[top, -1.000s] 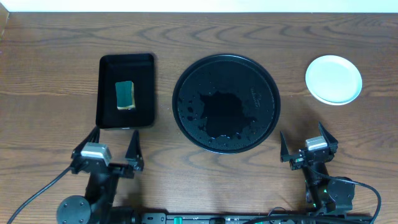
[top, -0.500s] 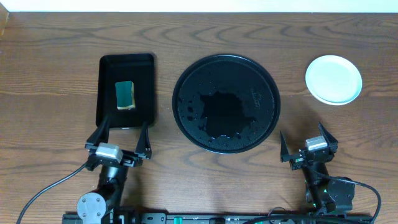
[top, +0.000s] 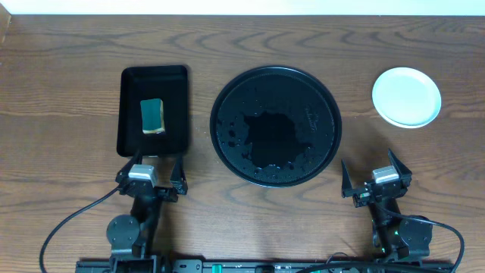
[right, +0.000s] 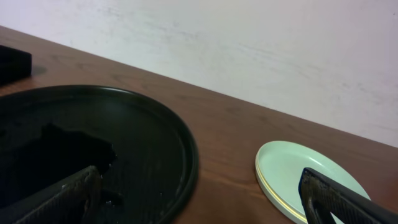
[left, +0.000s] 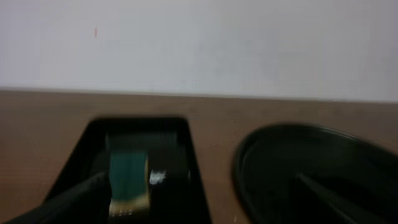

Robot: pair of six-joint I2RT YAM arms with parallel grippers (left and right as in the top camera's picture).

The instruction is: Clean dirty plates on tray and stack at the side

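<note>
With the plates (top: pixel 406 96) stacked right of the bare wet tray (top: pixel 276 70), the job looks finished; left gripper (top: pixel 158 161) and right gripper (top: pixel 368 164) gape empty on its near side, needing only to park

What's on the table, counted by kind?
Trays: 2 (round tray, rectangular tray)
Sponge: 1
Plate stack: 1 (plates in it hard to count)
Total: 4
</note>
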